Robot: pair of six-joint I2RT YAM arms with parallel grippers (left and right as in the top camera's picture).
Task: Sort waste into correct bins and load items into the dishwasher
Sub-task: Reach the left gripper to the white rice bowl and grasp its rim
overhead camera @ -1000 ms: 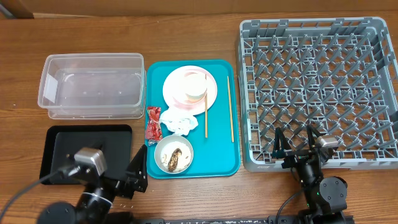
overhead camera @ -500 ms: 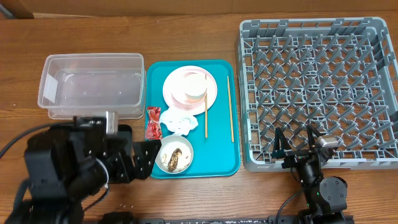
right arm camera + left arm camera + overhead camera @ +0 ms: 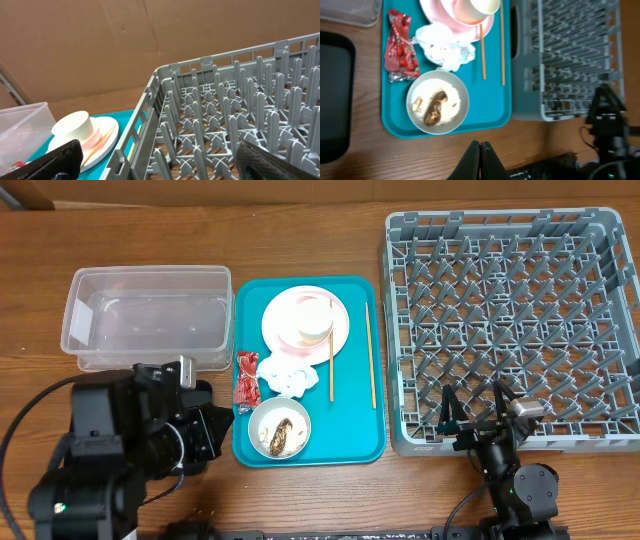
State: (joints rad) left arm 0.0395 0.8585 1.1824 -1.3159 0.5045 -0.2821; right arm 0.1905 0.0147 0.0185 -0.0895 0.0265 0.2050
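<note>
Teal tray [image 3: 352, 432] holds two chopsticks [image 3: 371, 356], one pink plate [image 3: 278, 318], one grey-blue bowl [image 3: 253, 424]; left gripper [image 3: 481, 149] pressed together, right gripper [image 3: 472, 396] spread.

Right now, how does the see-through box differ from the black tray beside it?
The clear tub is see-through; the black tray is opaque. The clear tub has tall walls; the black tray looks shallow. The clear tub sits farther back, in full overhead view; the black tray lies nearer the robot, mostly hidden there under the left arm. Both are rectangular, left of the teal tray, with nothing seen inside.
</note>
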